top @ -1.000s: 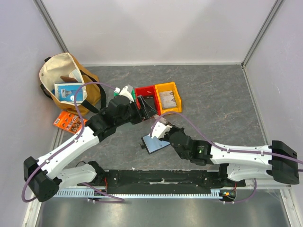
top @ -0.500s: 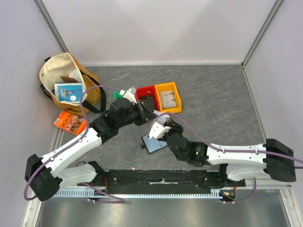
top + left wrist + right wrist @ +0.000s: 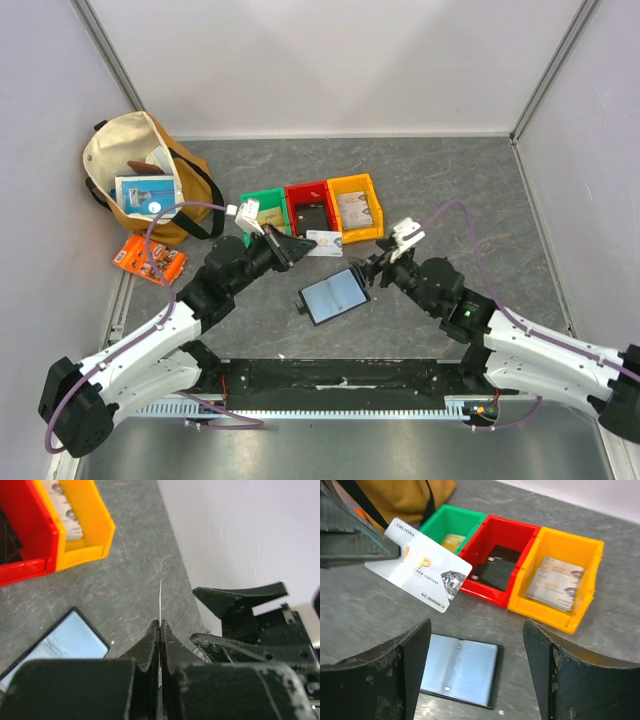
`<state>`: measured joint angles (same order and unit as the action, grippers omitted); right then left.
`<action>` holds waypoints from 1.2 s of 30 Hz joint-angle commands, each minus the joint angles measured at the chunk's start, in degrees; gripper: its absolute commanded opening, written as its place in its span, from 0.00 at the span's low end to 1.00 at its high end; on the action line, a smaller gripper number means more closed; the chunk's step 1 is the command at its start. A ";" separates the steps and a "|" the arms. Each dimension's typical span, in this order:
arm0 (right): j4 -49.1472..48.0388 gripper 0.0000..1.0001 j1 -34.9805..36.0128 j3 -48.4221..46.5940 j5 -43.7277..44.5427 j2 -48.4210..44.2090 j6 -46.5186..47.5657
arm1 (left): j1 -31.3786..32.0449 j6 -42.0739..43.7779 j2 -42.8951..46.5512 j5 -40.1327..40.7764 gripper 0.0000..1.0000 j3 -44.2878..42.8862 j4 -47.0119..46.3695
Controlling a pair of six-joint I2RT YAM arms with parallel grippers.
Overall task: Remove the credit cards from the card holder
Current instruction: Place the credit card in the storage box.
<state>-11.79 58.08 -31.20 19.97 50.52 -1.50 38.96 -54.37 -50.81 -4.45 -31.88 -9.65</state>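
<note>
Your left claw (image 3: 298, 247) is clamped on a white card (image 3: 420, 564). It grips the card by one end, so the printed face (gold lettering, a diamond picture, a number line) sticks out past the fingertips, lifted off the bench (image 3: 450, 190). From that claw's own camera the jaws meet with no gap, and the card shows only as a thin edge rising between them.

Your right claw (image 3: 373, 267) stands wide with nothing between its fingers, facing the left claw across the held card.

The card holder (image 3: 333, 295) lies open and flat on the bench, its two shiny grey-blue panels up. It sits below the gap of the right claw's spread fingers, nearer to that claw than the card is, and the left claw is clear of it.

Beyond the right claw three bins stand side by side:
- A green bin (image 3: 440, 522), partly behind the card, has a yellowish card inside.
- A red bin (image 3: 490, 594) holds a flat black item.
- A yellow bin (image 3: 545, 617) holds silvery cards.

Behind the left claw, well apart, are a tan bag (image 3: 120, 150) and an orange packet (image 3: 150, 258).
</note>
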 commanded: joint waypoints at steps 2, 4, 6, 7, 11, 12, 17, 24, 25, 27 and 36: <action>-12.18 0.82 -7.54 6.06 -22.57 -4.73 -23.08 | -0.20 4.36 2.90 -0.12 0.02 4.80 -17.67; -18.58 0.82 -9.39 8.07 -25.05 -4.21 -29.84 | -0.20 4.53 3.17 -1.35 0.02 6.38 -22.14; -26.31 0.81 -11.32 10.71 -27.77 -2.46 -35.91 | -0.20 4.01 3.08 -2.84 0.02 7.79 -25.93; -30.53 0.81 -12.55 11.51 -29.44 -1.32 -38.82 | -0.20 3.66 2.91 -3.37 0.02 8.58 -27.51; -44.33 0.78 -15.72 13.71 -34.20 4.66 -46.82 | -0.20 1.73 2.21 -5.31 0.02 9.64 -32.00; -47.24 0.76 -16.07 13.97 -34.99 5.80 -48.50 | -0.11 1.37 1.94 -5.74 0.02 9.73 -32.45; -53.68 0.67 -16.95 13.36 -36.14 9.77 -50.71 | -0.29 -0.47 0.62 -7.50 0.02 10.08 -35.70; -56.23 0.36 -18.36 10.90 -37.54 13.37 -51.41 | -0.20 -0.56 -1.40 -8.73 0.02 9.47 -36.32; -56.41 0.28 -18.62 10.72 -37.81 13.90 -51.50 | -0.11 -0.39 -1.57 -8.91 0.02 9.38 -36.23; -56.85 0.06 -19.32 10.72 -37.81 14.95 -51.67 | -0.20 0.57 -1.66 -9.26 0.02 8.85 -35.36; -49.84 0.00 -28.63 8.00 -41.59 16.97 -49.93 | -7.65 8.48 2.20 -9.79 0.65 4.29 -17.02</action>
<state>-64.29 33.91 -19.51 -20.40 66.72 -53.39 36.23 -51.37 -51.77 -12.71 -23.33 -36.16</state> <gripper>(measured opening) 0.007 0.487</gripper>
